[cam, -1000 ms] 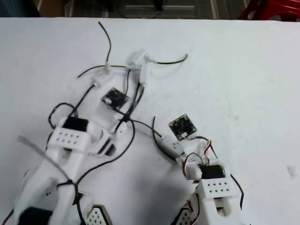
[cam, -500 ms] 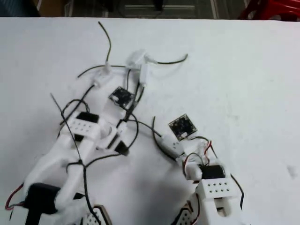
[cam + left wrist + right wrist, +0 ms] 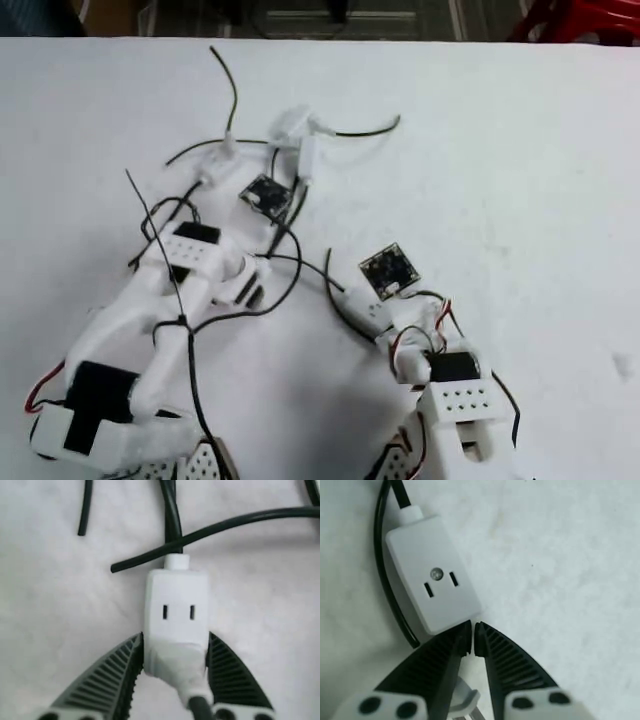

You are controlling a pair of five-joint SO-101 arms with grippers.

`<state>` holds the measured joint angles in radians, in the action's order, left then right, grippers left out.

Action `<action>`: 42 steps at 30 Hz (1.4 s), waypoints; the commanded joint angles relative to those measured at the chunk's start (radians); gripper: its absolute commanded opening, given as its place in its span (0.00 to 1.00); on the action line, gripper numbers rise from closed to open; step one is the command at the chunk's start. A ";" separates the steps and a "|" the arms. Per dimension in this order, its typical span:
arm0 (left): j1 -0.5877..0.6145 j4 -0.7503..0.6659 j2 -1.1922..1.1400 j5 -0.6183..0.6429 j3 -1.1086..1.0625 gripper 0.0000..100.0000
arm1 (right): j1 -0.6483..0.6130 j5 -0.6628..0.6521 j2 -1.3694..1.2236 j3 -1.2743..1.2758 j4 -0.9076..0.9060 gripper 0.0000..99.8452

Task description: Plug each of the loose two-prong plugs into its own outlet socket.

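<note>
Where the desk's (image 3: 520, 150) left half meets its middle, the left gripper (image 3: 175, 639) is clenched on a white plug (image 3: 175, 665), one finger flat on each side. The plug butts against the end of a socket (image 3: 177, 600) lying slots-up, with black cords (image 3: 225, 522) crossing beyond it. Whether the prongs are in cannot be told. The plug looks light, hard and slick, and its stiff cord could tug it askew, so hold the body's flat sides, never the cord. Further right, by the near edge, the right gripper (image 3: 472, 632) is closed, tips against a second socket (image 3: 432, 582). Since a second ago the left arm has swung toward the far edge, while the right has kept still.
</note>
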<state>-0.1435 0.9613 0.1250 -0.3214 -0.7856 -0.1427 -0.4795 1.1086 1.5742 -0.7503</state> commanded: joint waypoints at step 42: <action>0.300 0.373 -0.777 0.503 1.254 0.24 | -0.008 0.000 0.015 -0.005 0.013 0.03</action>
<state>0.1220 1.2098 -0.5823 0.0821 0.2854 -0.1427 -0.4795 1.1086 1.5742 -0.7503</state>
